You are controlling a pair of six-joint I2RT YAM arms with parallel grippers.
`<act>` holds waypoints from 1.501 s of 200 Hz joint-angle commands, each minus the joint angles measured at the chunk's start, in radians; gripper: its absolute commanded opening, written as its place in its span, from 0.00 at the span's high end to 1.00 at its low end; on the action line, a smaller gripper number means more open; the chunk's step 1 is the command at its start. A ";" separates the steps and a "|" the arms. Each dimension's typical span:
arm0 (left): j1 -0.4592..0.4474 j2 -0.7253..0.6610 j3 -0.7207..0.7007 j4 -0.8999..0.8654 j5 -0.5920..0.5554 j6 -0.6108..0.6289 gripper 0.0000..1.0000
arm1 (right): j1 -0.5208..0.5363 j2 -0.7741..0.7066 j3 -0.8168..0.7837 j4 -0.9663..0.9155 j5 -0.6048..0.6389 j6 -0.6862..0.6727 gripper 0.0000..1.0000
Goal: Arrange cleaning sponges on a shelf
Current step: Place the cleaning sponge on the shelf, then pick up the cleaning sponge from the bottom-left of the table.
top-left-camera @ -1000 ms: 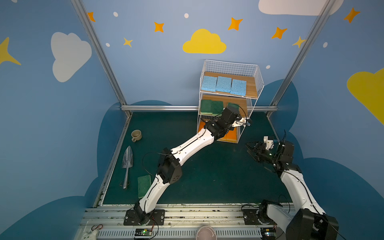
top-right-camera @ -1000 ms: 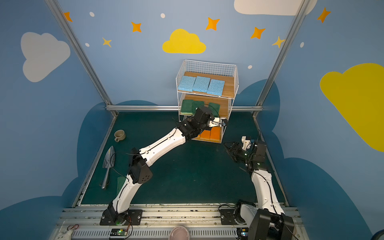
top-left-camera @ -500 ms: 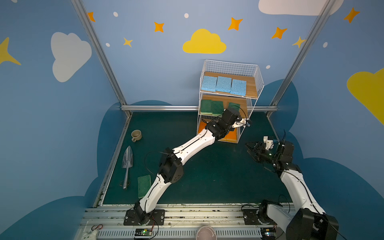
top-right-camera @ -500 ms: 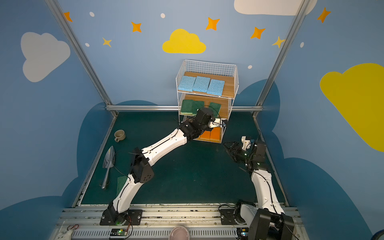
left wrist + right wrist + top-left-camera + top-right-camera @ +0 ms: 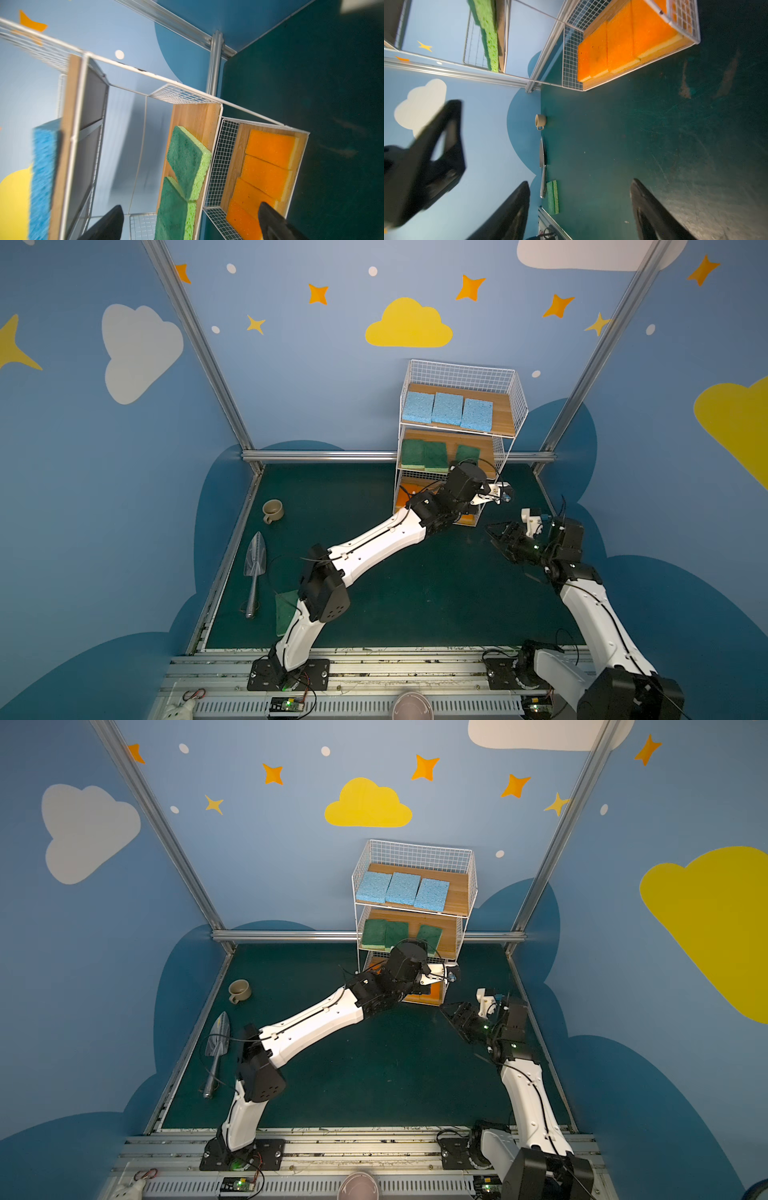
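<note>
The shelf (image 5: 513,406) is a white wire rack at the back wall. Three blue cleaning sponges (image 5: 446,408) lie on its top board, three green ones (image 5: 424,454) on the middle board and several orange ones (image 5: 268,166) on the bottom board. The rightmost green sponge (image 5: 187,162) lies slightly apart from its neighbour (image 5: 172,212). My left gripper (image 5: 191,218) stands open just before the middle board, holding nothing. In both top views its wrist (image 5: 465,483) hides the fingers. One more green sponge (image 5: 286,610) lies on the floor by the left arm. My right gripper (image 5: 496,533) hovers open and empty right of the shelf.
A beige mug (image 5: 273,510) and a metal trowel (image 5: 254,568) lie along the left floor edge. The floor is a dark green mat (image 5: 415,593) fenced by metal posts, with the arms' mounting rail (image 5: 374,668) at the front.
My left gripper has opened and let go of the green sponge on the middle board. The left arm has shifted slightly. The right arm has stayed almost still.
</note>
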 commanded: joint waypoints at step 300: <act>0.360 -1.431 -0.869 -0.446 -0.020 -1.251 0.00 | 1.248 1.544 1.477 -0.137 0.359 -0.282 0.25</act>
